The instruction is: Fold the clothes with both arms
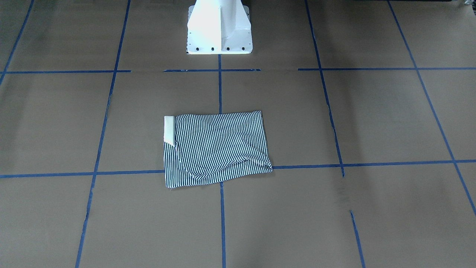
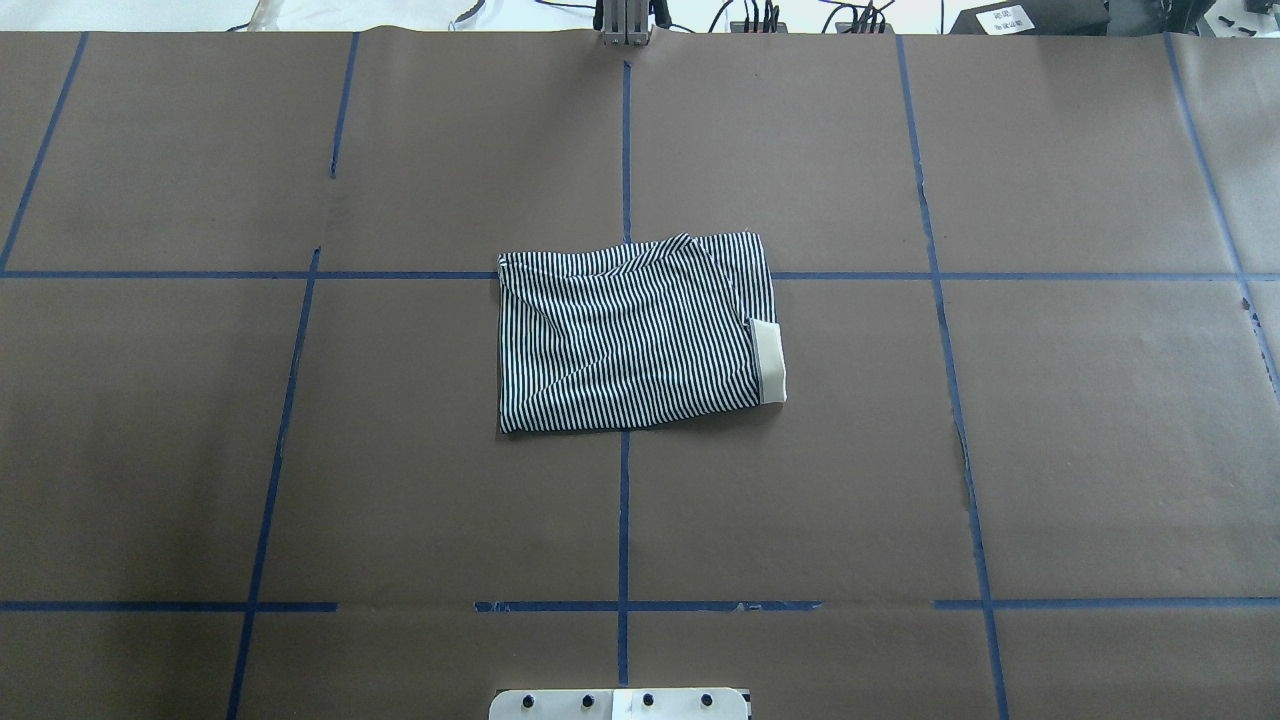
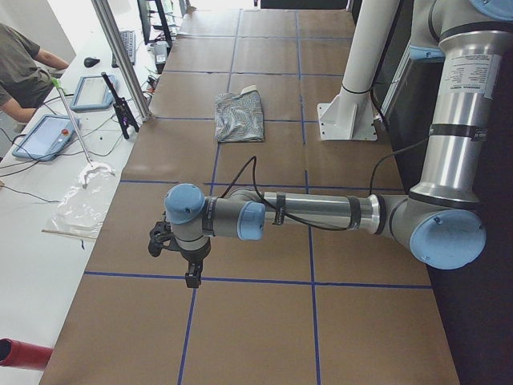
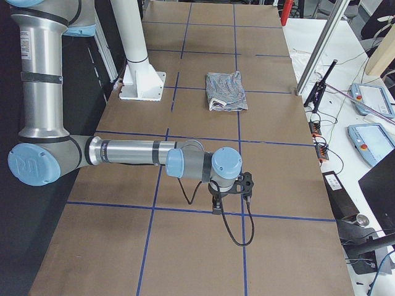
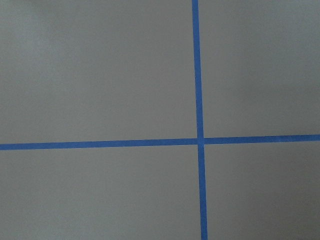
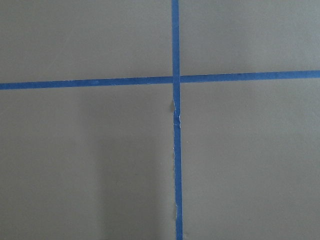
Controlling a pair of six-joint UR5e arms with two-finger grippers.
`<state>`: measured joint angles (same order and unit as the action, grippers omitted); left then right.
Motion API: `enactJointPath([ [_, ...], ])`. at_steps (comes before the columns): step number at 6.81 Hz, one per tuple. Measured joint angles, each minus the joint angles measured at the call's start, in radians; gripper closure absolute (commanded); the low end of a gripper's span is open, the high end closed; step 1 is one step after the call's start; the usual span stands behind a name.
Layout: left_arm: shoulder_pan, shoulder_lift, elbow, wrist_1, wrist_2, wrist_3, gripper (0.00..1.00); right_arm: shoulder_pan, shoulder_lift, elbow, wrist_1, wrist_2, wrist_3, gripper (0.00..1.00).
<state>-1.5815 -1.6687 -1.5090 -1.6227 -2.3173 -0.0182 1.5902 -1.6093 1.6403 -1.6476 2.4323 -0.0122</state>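
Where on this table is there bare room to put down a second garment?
Bare paper lies on both sides of the folded shirt, and between it and the white pedestal. Only the centre is taken; the left gripper and right gripper hang over the outer ends.

We record the table covering [image 5: 100, 75] beneath the left gripper [image 3: 192, 277] as matt brown paper, smooth, crossed by blue tape [image 5: 196, 75] with a slight sheen. Beneath the right gripper [image 4: 217, 211] the paper seam [image 6: 175, 150] along the tape looks ragged. Both grippers appear matt black; we cannot tell their material. The left arm [image 3: 321, 210] and right arm [image 4: 129, 152] have satin silver metal tubes. Their joint caps [image 3: 446, 238] look like smooth light-blue plastic. Well apart from both grippers, the shirt [image 2: 630, 330] is soft striped cloth, lightly creased, and its collar [image 2: 768, 360] is plain cream fabric. The pedestal [image 1: 219, 26] looks like glossy white-painted metal.
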Motion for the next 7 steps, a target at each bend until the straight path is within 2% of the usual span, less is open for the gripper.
enactJointPath([
  [7,0.000,-0.003,0.000,0.001,0.007,0.039,0.00,-0.015,0.042,-0.019,0.057,-0.017,0.057,0.00],
])
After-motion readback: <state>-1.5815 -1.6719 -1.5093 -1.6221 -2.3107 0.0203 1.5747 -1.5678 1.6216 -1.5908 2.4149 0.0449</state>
